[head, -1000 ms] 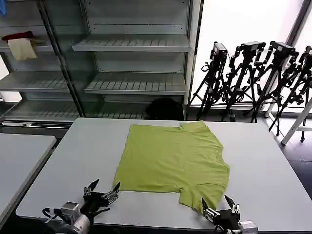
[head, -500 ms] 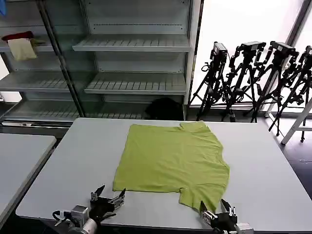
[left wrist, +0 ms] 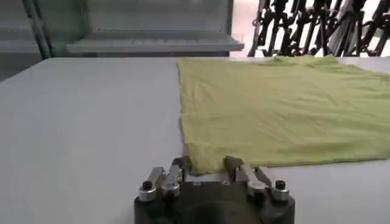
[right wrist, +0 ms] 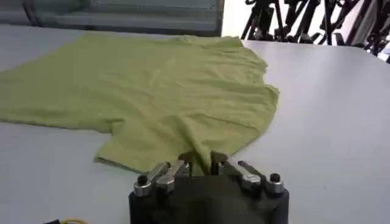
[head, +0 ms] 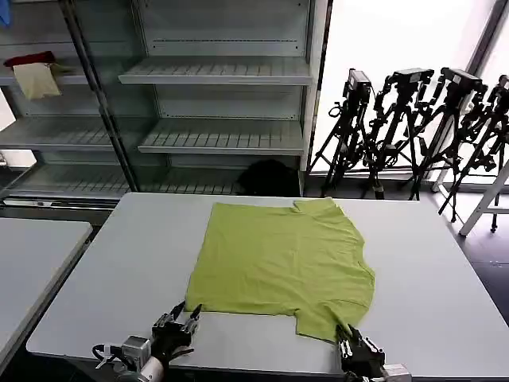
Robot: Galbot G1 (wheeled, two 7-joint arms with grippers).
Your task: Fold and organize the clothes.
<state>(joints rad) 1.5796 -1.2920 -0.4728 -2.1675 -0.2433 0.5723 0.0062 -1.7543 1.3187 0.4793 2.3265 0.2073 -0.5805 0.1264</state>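
Pinching the near hem corner, the left gripper point(head: 184, 317) sits lower left; the right gripper point(head: 351, 344), lower right, clamps the sleeve edge. The lime T-shirt point(head: 282, 263) lies flat, lightly wrinkled, mid-table point(head: 111, 270). Both grippers were open a second ago and have since narrowed onto fabric.

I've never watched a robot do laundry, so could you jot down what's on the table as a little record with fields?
Item: T-shirt, lime green, spread flat
Surface: grey table
Left pincer: at the shirt's near left corner, fingers narrowed around the hem
Right pincer: at the near right sleeve edge, fingers pinching the fabric
Folding: not yet begun; shirt lies unfolded
Behind: shelves; tripods
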